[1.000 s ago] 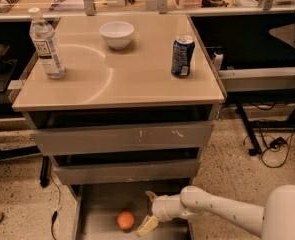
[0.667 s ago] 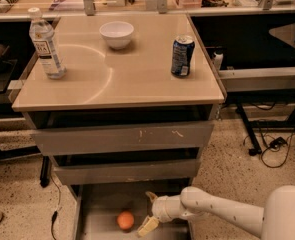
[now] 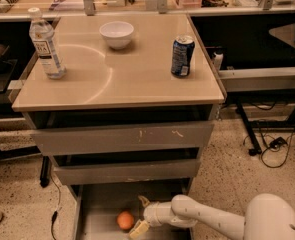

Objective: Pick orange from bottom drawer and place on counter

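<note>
The orange (image 3: 125, 220) lies in the open bottom drawer (image 3: 96, 210), below the front edge of the counter (image 3: 137, 79). The gripper (image 3: 140, 215) is just beside it, jaws wide, holding nothing.

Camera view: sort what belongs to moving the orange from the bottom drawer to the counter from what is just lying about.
Job in hand: orange; bottom drawer, open, with the orange on its floor; counter; gripper, open, inside the drawer just right of the orange.

Lying about: water bottle, white bowl and blue can, all on the counter; upper drawers.
</note>
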`<action>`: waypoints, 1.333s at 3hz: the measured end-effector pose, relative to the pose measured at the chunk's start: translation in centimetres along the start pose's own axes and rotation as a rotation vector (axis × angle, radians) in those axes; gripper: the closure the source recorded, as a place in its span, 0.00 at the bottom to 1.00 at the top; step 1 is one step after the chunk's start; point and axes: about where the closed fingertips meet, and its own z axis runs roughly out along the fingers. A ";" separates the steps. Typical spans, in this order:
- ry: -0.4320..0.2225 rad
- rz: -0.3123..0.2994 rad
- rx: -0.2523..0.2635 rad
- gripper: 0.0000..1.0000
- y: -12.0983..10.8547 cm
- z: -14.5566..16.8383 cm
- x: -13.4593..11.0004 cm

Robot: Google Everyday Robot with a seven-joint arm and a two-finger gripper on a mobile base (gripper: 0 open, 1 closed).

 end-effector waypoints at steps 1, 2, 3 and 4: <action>0.000 0.000 0.000 0.00 0.0 0.0 0.0; -0.013 -0.009 -0.040 0.00 0.3 2.2 1.2; -0.049 -0.013 -0.058 0.00 0.2 4.3 2.1; -0.077 -0.010 -0.067 0.00 0.4 5.8 2.7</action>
